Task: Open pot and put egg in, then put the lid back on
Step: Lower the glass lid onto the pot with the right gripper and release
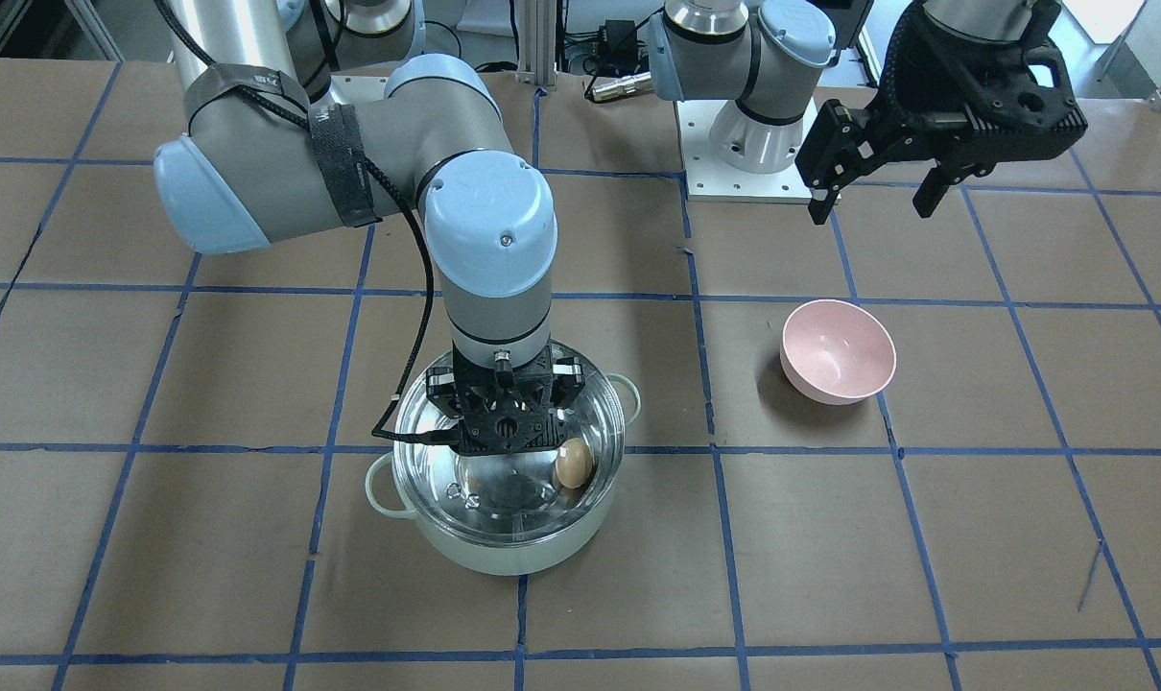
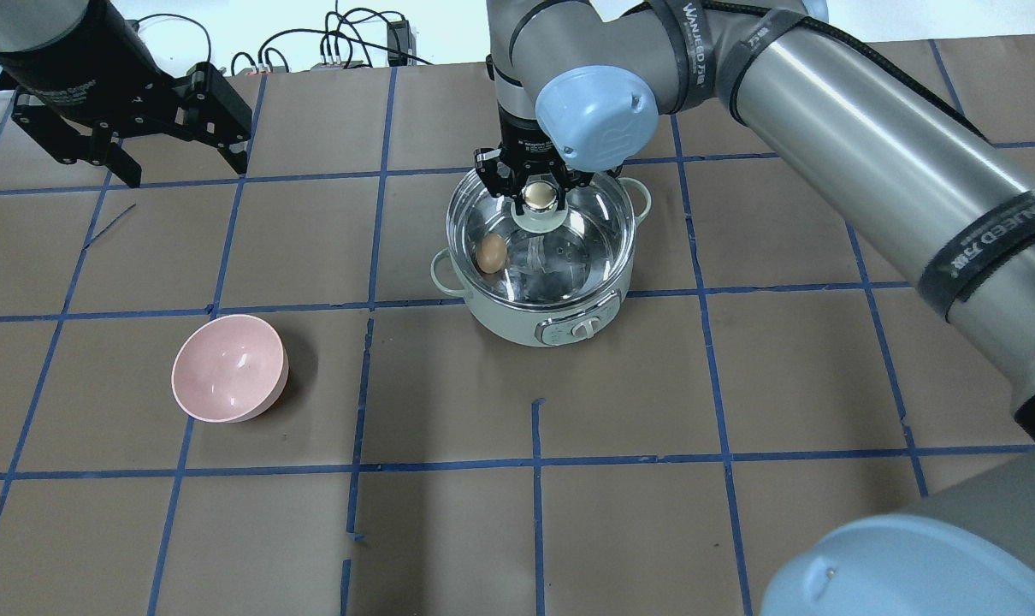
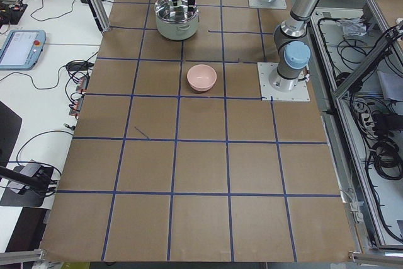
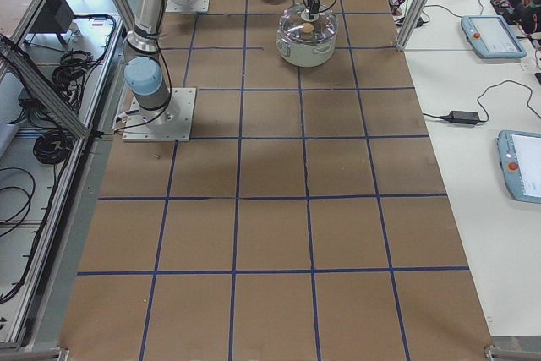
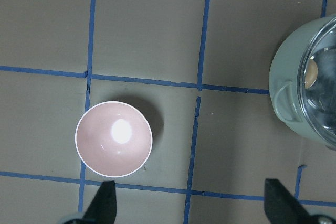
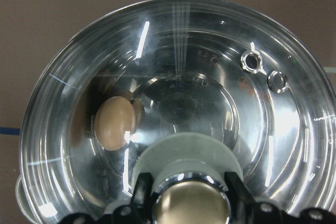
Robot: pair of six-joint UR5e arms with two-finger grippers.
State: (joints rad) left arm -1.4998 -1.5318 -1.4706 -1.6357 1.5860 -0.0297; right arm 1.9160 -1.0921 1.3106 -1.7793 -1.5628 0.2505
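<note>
The pale mint-green pot stands mid-table and also shows in the front view. The tan egg lies inside it on the steel floor, seen through the glass in the right wrist view. The clear glass lid covers the pot's mouth; I cannot tell if it rests on the rim. My right gripper points straight down, shut on the lid's brass-topped knob. My left gripper is open and empty, high above the table's far left.
A pink bowl sits empty to the left of the pot, below the left wrist camera. The pot's control dial faces the robot. Blue tape lines grid the brown table.
</note>
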